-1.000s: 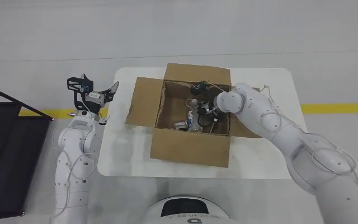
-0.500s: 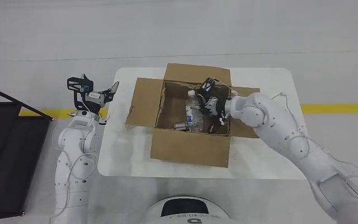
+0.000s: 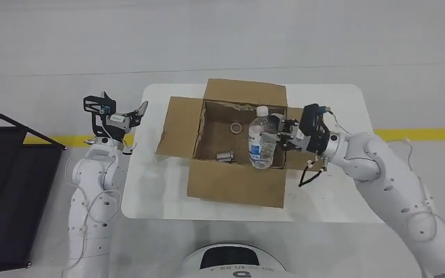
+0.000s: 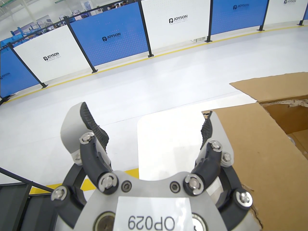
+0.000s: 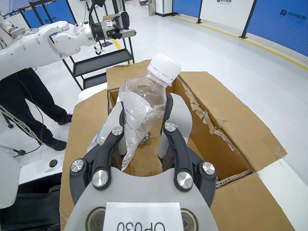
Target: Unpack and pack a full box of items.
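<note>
- Over the right part of the open box (image 3: 236, 184), the right gripper (image 5: 144, 104) is clamped on a clear plastic bottle (image 5: 144, 90), one finger on each side of its crumpled body.
- Seen from the top, the bottle has its white cap pointing toward the box's far wall and a blue-and-white label lower down. It hangs clear of the box floor, just beside the right wall.
- Down inside the box, a roll of tape (image 3: 237, 128) lies flat near the far wall, and a small metallic item (image 3: 224, 155) lies near the front wall. The two are apart from each other and from the bottle.
- All four box flaps are folded outward. The box sits on a white table (image 3: 160, 187).
- Off the table's left edge, the left gripper (image 4: 146, 121) hangs with its fingers spread wide and nothing between them, near the box's left flap but not touching it.
- Beside that arm stands a black rack (image 3: 21, 187) on the floor.
</note>
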Controlling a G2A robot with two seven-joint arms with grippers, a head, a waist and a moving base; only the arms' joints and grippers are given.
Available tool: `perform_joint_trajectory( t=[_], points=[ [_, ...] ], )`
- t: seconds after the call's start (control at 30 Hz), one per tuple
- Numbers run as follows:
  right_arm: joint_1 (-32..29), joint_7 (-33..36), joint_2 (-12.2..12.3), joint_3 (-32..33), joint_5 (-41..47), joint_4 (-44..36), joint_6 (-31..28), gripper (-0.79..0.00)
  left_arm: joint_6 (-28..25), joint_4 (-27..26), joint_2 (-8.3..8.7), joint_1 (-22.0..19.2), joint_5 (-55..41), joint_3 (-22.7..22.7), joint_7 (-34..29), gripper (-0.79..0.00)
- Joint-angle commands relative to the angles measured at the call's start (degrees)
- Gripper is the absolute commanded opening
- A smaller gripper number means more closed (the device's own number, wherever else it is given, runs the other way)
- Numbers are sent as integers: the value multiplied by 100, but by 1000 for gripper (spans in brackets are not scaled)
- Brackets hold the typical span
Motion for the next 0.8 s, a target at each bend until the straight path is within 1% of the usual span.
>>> perform_joint_trajectory(
  t=[0.0, 0.1, 0.17, 0.23, 0.27, 0.3, 0.4, 0.47, 0.57, 0.67, 0.77],
  points=[
    [1, 0, 0, -2, -1, 0, 27, -785, -2, 0, 0, 0, 0, 0, 0, 0],
    [-6, -5, -3, -3, 1, -5, 46, -785, -2, 0, 0, 0, 0, 0, 0, 0],
    [-70, -140, -8, 81, 73, -43, 93, -785, -2, 0, 0, 0, 0, 0, 0, 0],
    [-220, -519, 29, 455, 424, 92, -110, -785, -2, 0, 0, 0, 0, 0, 0, 0],
    [-344, -775, 64, 750, 680, 216, -315, -785, -2, 0, 0, 0, 0, 0, 0, 0],
    [-556, -999, 120, 1145, 928, 390, -696, -785, -2, 0, 0, 0, 0, 0, 0, 0],
    [-1083, -1270, 245, 2052, 1369, 882, -1561, -785, -2, 0, 0, 0, 0, 0, 0, 0],
    [-1374, -1280, 310, 2439, 1576, 991, -1563, -785, -2, 0, 0, 0, 0, 0, 0, 0],
    [-1932, -1143, 447, 3027, 2125, 1305, -1563, -785, -2, 0, 0, 0, 0, 0, 0, 0],
    [-2281, -809, 558, 3329, 2665, 1637, -1563, -785, -2, 0, 0, 0, 0, 0, 0, 0],
    [-2384, -249, 651, 3429, 3117, 2143, -1563, -785, -2, 0, 0, 0, 0, 0, 0, 0]
  ],
)
